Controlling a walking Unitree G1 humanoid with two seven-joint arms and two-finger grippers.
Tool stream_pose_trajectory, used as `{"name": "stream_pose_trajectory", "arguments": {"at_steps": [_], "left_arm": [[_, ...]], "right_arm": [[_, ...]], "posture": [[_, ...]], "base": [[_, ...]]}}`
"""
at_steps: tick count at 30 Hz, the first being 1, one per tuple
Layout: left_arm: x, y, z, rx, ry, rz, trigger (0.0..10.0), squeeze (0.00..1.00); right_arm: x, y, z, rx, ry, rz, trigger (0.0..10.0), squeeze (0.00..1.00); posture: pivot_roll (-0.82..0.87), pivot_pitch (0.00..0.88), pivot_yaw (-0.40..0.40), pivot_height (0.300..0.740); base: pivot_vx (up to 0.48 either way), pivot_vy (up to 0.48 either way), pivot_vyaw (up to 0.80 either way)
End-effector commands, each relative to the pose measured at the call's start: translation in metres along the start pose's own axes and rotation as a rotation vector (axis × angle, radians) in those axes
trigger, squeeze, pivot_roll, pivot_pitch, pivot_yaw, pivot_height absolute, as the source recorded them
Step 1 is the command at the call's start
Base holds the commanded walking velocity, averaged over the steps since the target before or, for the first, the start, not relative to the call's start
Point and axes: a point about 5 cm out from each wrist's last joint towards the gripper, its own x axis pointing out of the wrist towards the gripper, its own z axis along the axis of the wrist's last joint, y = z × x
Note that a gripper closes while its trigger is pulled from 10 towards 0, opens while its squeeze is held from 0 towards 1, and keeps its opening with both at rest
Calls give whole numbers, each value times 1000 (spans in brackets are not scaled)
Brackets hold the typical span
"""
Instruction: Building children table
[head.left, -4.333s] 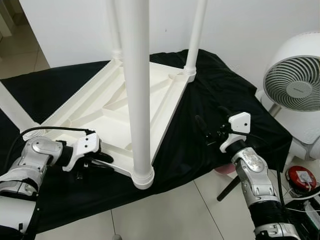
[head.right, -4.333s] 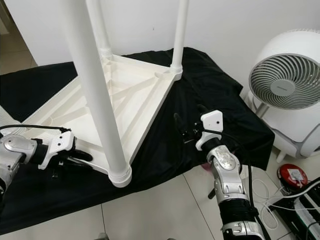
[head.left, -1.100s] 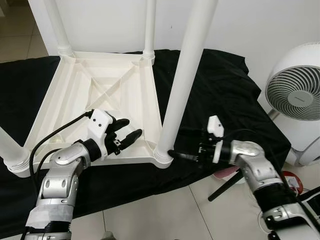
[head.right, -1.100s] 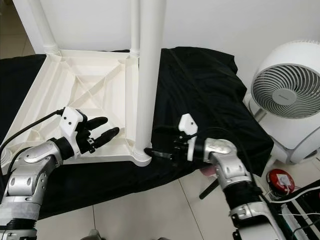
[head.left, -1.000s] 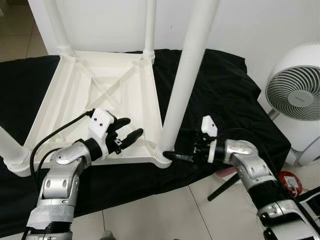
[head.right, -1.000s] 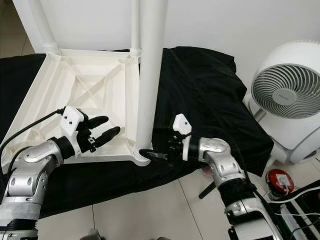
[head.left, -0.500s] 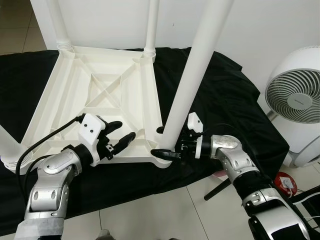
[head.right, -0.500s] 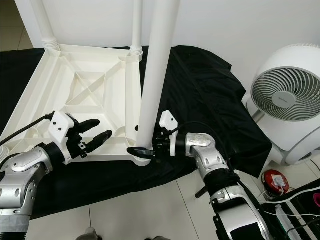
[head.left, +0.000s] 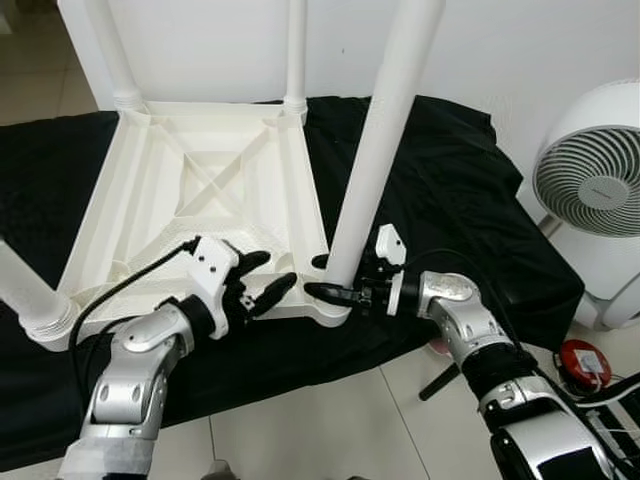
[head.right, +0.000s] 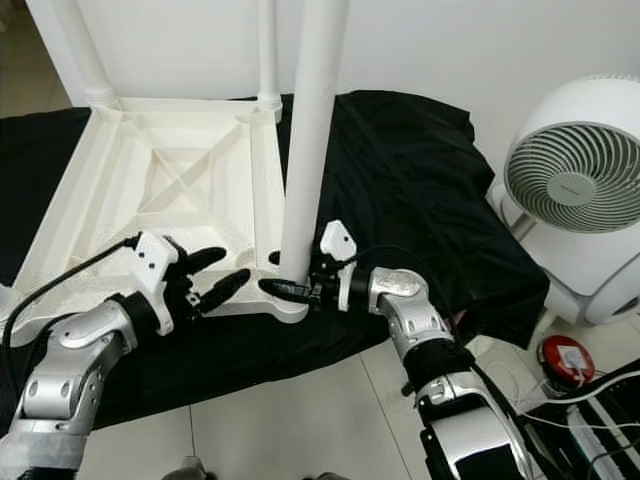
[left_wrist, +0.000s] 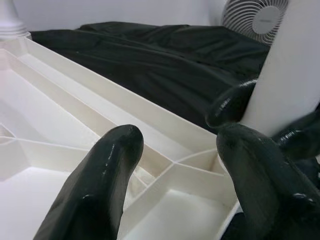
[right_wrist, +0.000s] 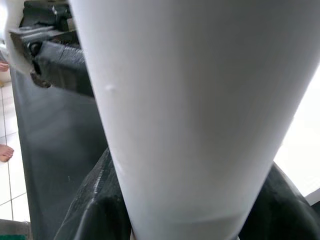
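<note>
Left eye view: the white children table (head.left: 215, 190) lies upside down on a black cloth (head.left: 440, 190), legs pointing up. A white fan (head.left: 590, 190) stands well apart from the table's near right corner. At that corner, the right gripper (head.left: 322, 278) straddles the leg (head.left: 375, 150) base, fingers either side. The left gripper (head.left: 268, 277) hovers spread wide just beside the same corner, holding nothing.

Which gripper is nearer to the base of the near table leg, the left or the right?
The right. The right gripper has its fingers on both sides of the leg near its base. The left gripper hovers open over the tabletop's near rim, beside that corner.
</note>
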Motion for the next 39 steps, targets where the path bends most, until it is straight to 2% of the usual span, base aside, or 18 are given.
{"name": "stream_pose_trajectory", "arguments": {"at_steps": [1, 3, 4, 7, 8, 9, 10, 13, 15, 20, 23, 24, 25, 27, 31, 34, 38, 39], "left_arm": [[0, -1, -4, -14, 13, -16, 10000, 0], [4, 5, -4, -25, 12, 19, 10000, 0], [6, 5, -4, -23, 11, 27, 10000, 0], [7, 5, -5, -22, 10, 30, 10000, 0], [7, 2, -7, 3, 15, 16, 10000, 0], [7, 2, -7, 3, 15, 16, 10000, 0], [7, 1, -9, 7, 22, 12, 10000, 0], [7, 1, -10, 7, 19, 10, 10000, 0], [10, 4, -11, 12, 16, 27, 10000, 0], [12, 5, -12, 27, 15, 38, 10000, 0], [15, 11, -9, 23, -5, 70, 10000, 0], [15, 11, -9, 23, -5, 70, 10000, 0], [15, 12, -8, 27, -9, 74, 10000, 0], [15, 12, -8, 27, -9, 74, 10000, 0], [13, 13, -12, 27, -6, 85, 10000, 0], [12, 13, -13, 26, -7, 85, 10000, 0], [13, 14, -11, 19, -18, 81, 10000, 0], [13, 14, -10, 26, -18, 71, 10000, 0]], "right_arm": [[-5, -3, -1, 11, -5, -34, 0, 0], [-7, -5, -2, 16, -17, -84, 0, 0], [-7, -6, -1, 14, -29, -130, 0, 0], [-7, -7, -1, 13, -37, -162, 0, 0], [-8, -7, -2, -8, -38, -224, 2745, 0], [-8, -7, -2, -8, -38, -224, 2745, 0], [-8, -9, -5, -15, -17, -315, 10000, 0], [-8, -8, -7, -5, -19, -390, 10000, 0], [-7, -1, -11, 13, -36, -515, 10000, 0], [-6, 4, -14, 25, -48, -599, 10000, 0], [3, 18, -8, 34, -96, -768, 10000, 0], [3, 18, -8, 34, -96, -768, 10000, 0], [4, 21, -8, 41, -95, -819, 10000, 0], [4, 21, -8, 41, -95, -819, 10000, 0], [7, 27, -12, 80, -71, -934, 10000, 0], [7, 28, -12, 89, -69, -952, 10000, 0], [2, 22, -10, 77, -62, -959, 10000, 0], [-3, 17, -10, 61, -51, -971, 10000, 0]], "posture": [[22, 11, -45, 740], [-1, 4, -35, 740], [-1, 5, -39, 740], [-1, 5, -39, 740], [-7, 5, -33, 740], [-7, 5, -33, 740], [-11, 0, -36, 740], [-19, 1, -36, 740], [-19, 0, -38, 740], [-16, 0, -45, 740], [-14, 0, -54, 740], [-14, 0, -54, 740], [-13, 0, -54, 740], [-13, 0, -54, 740], [-18, 0, -59, 740], [-14, 0, -60, 740], [-22, 0, -52, 740], [-20, 0, -54, 740]], "base": [[0, 0, 0], [0, 0, 0], [0, 0, 0], [0, 0, 0], [0, 0, 0], [0, 0, 0], [0, 0, 0], [0, 0, 0], [0, 0, 0], [0, 0, 0], [0, 0, 0], [0, 0, 0], [0, 0, 0], [0, 0, 0], [0, 0, 0], [0, 0, 0], [0, 0, 0], [0, 0, 0]]}}
